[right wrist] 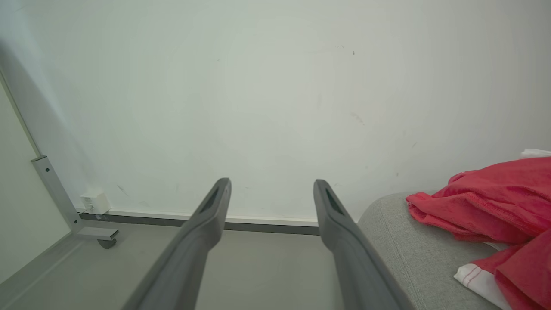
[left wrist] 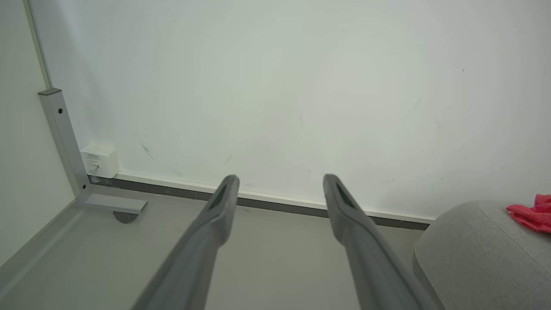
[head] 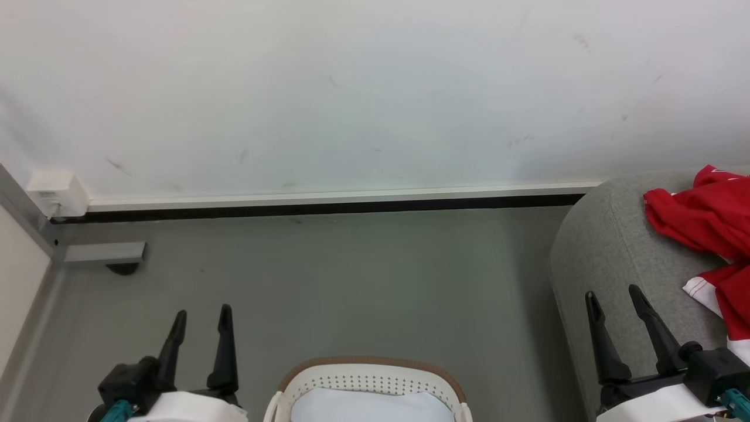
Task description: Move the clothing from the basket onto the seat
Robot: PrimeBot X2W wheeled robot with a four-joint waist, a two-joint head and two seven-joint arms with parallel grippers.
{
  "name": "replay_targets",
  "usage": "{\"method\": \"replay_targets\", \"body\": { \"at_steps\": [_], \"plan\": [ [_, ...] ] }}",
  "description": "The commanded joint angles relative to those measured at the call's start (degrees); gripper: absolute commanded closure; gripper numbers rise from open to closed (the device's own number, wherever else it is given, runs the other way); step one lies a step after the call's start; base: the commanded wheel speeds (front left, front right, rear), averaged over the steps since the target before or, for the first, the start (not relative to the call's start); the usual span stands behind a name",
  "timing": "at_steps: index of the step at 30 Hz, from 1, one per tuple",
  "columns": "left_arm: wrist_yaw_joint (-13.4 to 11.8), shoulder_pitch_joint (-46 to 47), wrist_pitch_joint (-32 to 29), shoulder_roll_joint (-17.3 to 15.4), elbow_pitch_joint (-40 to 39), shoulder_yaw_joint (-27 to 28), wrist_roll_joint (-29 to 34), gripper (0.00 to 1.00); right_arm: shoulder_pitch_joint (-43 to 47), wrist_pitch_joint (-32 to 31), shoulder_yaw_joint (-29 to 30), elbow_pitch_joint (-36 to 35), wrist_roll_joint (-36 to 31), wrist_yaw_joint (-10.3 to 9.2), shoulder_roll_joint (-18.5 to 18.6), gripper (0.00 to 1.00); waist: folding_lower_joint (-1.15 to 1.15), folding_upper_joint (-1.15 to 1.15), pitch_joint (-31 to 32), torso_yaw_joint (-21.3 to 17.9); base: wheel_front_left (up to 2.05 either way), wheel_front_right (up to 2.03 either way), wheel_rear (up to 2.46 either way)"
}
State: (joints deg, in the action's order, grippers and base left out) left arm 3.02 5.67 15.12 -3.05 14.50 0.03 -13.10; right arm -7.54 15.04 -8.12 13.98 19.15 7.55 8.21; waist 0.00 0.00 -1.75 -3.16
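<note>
Both grippers empty and spread wide, red clothing on the sofa
At the near left the left gripper [head: 203,312] hovers with jaws parted, holding nothing; in the near middle the white perforated basket [head: 375,364] with a brown rim holds a pale white-blue cloth [head: 372,405]; the right gripper [head: 613,293], likewise wide apart and empty, hangs by the rounded end of the light-grey sofa [head: 603,246], where the clothing [head: 703,217] lies crumpled at the far right

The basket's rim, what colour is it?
Brown: the rim tops the white, hole-dotted basket. The head view shows it best.
</note>
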Motion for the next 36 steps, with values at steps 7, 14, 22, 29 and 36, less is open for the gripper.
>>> {"method": "replay_targets", "body": {
  "at_steps": [7,14,22,29,36],
  "plan": [
    [0.9,0.0,0.0,0.2,0.4,0.6,0.0,1.0,0.0,0.0,-0.2,0.0,0.0,0.0,-0.2,1.0,0.0,0.0,0.1,-0.1,0.0,0.0,0.0],
    [1.2,0.1,-1.7,0.5,2.5,1.3,-4.1,1.0,0.9,-1.1,0.1,1.1,4.1,0.01,-0.9,1.0,0.0,0.0,0.1,0.0,0.0,0.0,0.0],
    [1.6,0.0,-3.8,0.4,1.9,1.7,-12.6,1.0,0.8,-3.3,1.6,1.1,12.0,0.0,-1.2,1.0,0.0,0.0,0.2,0.2,0.0,0.0,0.0],
    [1.9,0.0,-5.5,0.4,1.5,2.1,-19.3,1.0,0.8,-5.0,2.7,0.9,18.3,-0.01,-1.5,1.0,0.0,0.0,0.3,0.4,0.0,0.0,0.0],
    [2.2,0.1,-7.1,0.3,1.3,2.5,-25.5,1.0,0.8,-6.6,3.8,0.8,24.1,-0.02,-1.8,1.0,0.0,0.0,0.4,0.5,0.0,0.0,0.0]
  ]
}}
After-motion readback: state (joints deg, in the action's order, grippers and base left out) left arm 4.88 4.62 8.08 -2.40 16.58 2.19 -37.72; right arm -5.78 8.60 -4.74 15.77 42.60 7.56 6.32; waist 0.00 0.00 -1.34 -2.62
